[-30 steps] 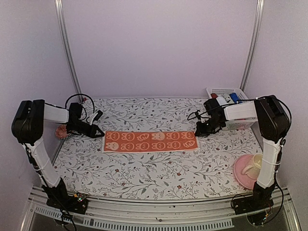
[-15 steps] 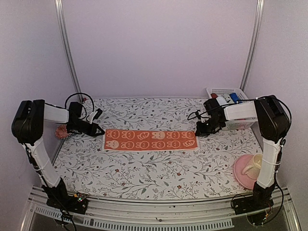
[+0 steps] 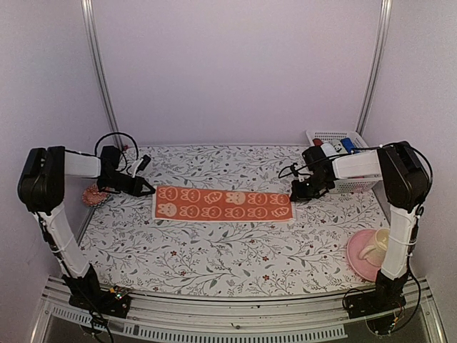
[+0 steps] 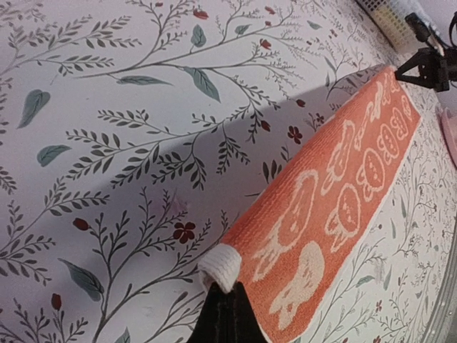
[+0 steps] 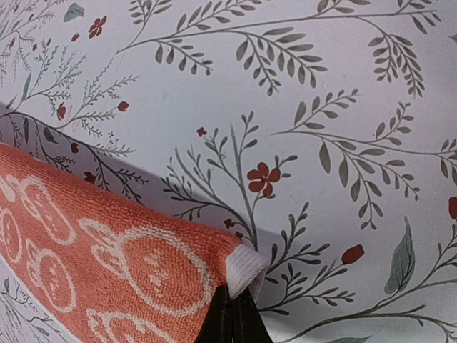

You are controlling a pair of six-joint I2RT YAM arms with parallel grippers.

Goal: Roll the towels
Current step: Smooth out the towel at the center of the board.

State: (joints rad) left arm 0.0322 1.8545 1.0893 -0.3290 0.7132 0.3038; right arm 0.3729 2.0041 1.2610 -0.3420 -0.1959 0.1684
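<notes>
We saw the orange-red towel [image 3: 223, 204] stretched out long, left to right, across the middle of the table [image 3: 214, 264], which was covered in a pattern of leafy sprigs and small red flowers. The towel's white cartoon faces were turned up, in two rows along its length.

The left gripper [image 3: 148, 190] was at the towel's back left corner. In the left wrist view its dark fingers [image 4: 227, 318] were pressed together on the white hem [image 4: 220, 266] of that corner, with no gap showing between them. The edge of the towel running away from the pinch stood a little off the table and cast a shadow on the pattern beside it.

The right gripper [image 3: 293, 196] was at the back right corner. The right wrist view showed the same kind of hold: its jaws were closed tight on the white hem at the very tip, and there was a band of shadow under the lifted edge there too.

Both forearms reached inward from the sides, low over the table, with the towel between them.

Behind the right gripper, a white basket [image 3: 335, 136] held a few small items that we could not make out. Near the right arm's base a pale cup [image 3: 376, 246] lay on a pink plate [image 3: 359, 266].
</notes>
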